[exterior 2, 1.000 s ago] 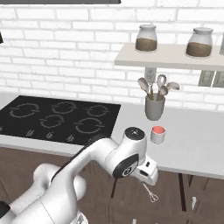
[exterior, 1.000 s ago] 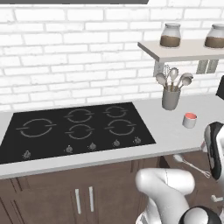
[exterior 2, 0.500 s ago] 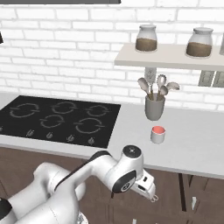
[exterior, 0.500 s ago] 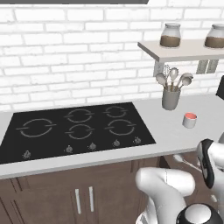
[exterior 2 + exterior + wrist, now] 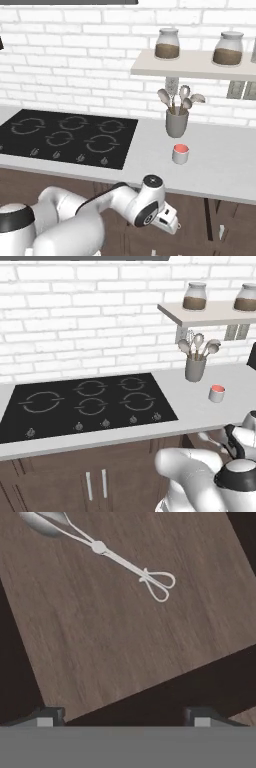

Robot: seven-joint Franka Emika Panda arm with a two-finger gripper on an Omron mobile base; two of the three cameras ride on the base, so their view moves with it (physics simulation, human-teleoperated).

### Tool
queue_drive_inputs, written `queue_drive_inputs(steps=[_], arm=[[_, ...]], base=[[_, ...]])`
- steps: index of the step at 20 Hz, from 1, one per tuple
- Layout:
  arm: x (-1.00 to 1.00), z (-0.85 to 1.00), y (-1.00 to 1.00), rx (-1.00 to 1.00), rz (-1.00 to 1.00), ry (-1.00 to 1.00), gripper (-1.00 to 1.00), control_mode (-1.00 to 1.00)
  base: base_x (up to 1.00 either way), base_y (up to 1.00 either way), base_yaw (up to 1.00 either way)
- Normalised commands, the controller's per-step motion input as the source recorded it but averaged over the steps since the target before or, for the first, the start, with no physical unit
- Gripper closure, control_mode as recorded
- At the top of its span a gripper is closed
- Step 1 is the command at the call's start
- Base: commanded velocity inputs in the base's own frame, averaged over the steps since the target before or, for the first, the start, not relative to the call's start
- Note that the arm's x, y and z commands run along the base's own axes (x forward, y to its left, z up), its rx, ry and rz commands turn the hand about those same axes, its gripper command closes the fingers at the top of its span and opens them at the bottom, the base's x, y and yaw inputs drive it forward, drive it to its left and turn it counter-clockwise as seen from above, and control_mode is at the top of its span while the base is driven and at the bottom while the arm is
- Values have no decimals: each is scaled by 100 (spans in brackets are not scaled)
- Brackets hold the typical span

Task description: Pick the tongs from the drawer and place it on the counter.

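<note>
The tongs (image 5: 107, 554) lie flat on the wooden floor of the open drawer (image 5: 125, 637), untouched, their loop handles toward the middle of the hand view and spoon tips at the top left corner. The gripper (image 5: 122, 718) hangs above them with its fingers (image 5: 46, 718) spread wide and empty, well apart from the tongs. Judging by this, only the approach is under way: lowering, gripping, lifting and setting the tongs on the grey surface (image 5: 220, 165) beside the cooktop (image 5: 65, 137) all remain.
</note>
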Motion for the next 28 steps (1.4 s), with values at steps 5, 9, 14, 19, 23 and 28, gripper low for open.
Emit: queue_drive_inputs(steps=[5, 9, 14, 19, 23, 28], arm=[[6, -34, -28, 6, 0, 6, -100, -100], [-1, -35, -15, 3, 0, 7, -100, -100], [-80, -68, -28, 0, 0, 9, -100, -100], [-100, -100, -65, 0, 0, 0, -100, -100], [-100, -91, -99, 1, 0, 11, -100, -100], [-100, -6, -100, 16, 0, 22, -100, -100]], base=[[0, 0, 0], [0, 0, 0], [0, 0, 0], [0, 0, 0], [0, 0, 0], [0, 0, 0]])
